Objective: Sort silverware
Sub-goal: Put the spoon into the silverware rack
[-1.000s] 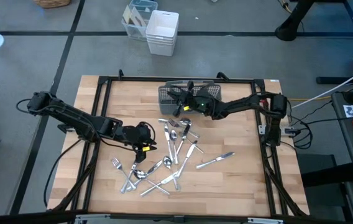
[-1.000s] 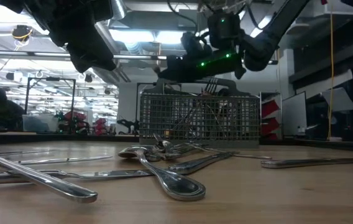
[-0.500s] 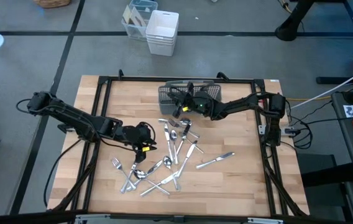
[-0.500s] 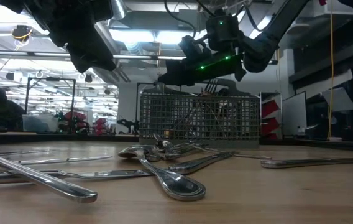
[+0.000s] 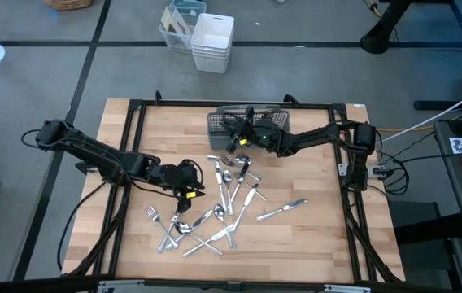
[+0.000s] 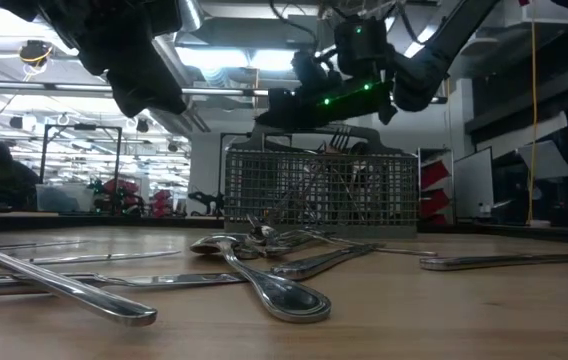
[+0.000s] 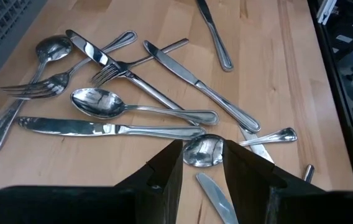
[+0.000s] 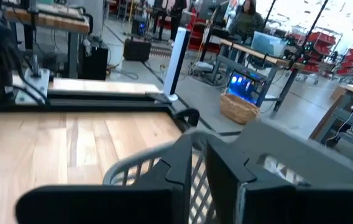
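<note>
Right gripper point(image 5: 233, 133) is hovering over the grey mesh caddy point(image 5: 276, 120) at the table's point(image 5: 320, 236) 12 o'clock edge; from overhead its fingers are lost against the dark mesh. The right wrist view is showing what the high view cannot: the two fingers point(image 8: 179, 163) are standing with a narrow slit between them, nothing gripped, the caddy's rim directly beneath. The low view is placing this gripper point(image 6: 284, 108) just above the caddy point(image 6: 320, 190), clear of the rim, green lights glowing on the wrist, with silverware handles standing inside the basket. Left gripper point(image 5: 189, 181) is sitting near table centre, at about 9 o'clock of the loose silverware point(image 5: 215, 213), which is lying scattered from the centre toward 6 o'clock. The overhead view is not resolving its jaws; the left wrist view is showing them parted and empty, fingers point(image 7: 167, 177) straddling the bowl of a spoon point(image 7: 204, 151) on the wood, but contact cannot be judged. That same view is separating individual pieces that the high view blurs together: crossed knives, a fork point(image 7: 30, 90), further spoons. The low view is showing silverware point(image 6: 264, 285) lying flat in the foreground. The right wrist view is showing a person point(image 8: 245, 15) and a woven basket point(image 8: 238, 107) beyond the table.
</note>
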Available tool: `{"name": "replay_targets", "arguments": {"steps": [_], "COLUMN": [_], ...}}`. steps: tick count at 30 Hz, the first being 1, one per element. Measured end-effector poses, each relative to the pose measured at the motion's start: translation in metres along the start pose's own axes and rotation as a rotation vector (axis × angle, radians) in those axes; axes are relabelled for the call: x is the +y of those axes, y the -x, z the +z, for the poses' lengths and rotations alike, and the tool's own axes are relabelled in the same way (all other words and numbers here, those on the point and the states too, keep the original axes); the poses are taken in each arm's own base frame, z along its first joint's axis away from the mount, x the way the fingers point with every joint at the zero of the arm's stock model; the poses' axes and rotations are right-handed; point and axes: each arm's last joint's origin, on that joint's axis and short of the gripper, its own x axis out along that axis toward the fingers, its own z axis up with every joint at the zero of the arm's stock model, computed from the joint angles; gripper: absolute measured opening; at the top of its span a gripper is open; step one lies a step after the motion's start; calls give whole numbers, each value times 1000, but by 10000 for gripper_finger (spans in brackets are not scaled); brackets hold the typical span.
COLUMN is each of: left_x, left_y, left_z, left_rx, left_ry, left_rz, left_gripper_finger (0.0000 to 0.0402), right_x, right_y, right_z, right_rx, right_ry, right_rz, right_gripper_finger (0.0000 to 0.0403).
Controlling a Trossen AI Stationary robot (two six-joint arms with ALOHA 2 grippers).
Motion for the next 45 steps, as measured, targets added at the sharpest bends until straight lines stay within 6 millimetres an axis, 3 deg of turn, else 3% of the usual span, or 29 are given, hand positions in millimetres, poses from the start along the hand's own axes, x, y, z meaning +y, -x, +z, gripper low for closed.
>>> {"name": "replay_targets", "arguments": {"steps": [8,15,20,28,35,45], "left_x": [3,3,-11,-49,-68,-87], "left_y": [1,2,5,11,12,-14], "left_z": [-9,-18,-22,-24,-32,-71], "left_rx": [108,253,295,193,305,456], "left_ry": [187,293,266,232,786,1436], "left_rz": [20,-37,-150,-333,-343,-60], "left_gripper_finger": [107,107,107,107,107,107], "right_x": [14,41,69,122,153,173], "right_y": [21,50,71,107,135,159], "right_z": [42,73,78,72,74,73], "right_rx": [-64,-42,32,184,236,286], "right_ry": [0,15,50,29,-29,-17], "right_rz": [50,168,284,476,582,663], "right_gripper_finger": [48,49,49,49,49,49]}}
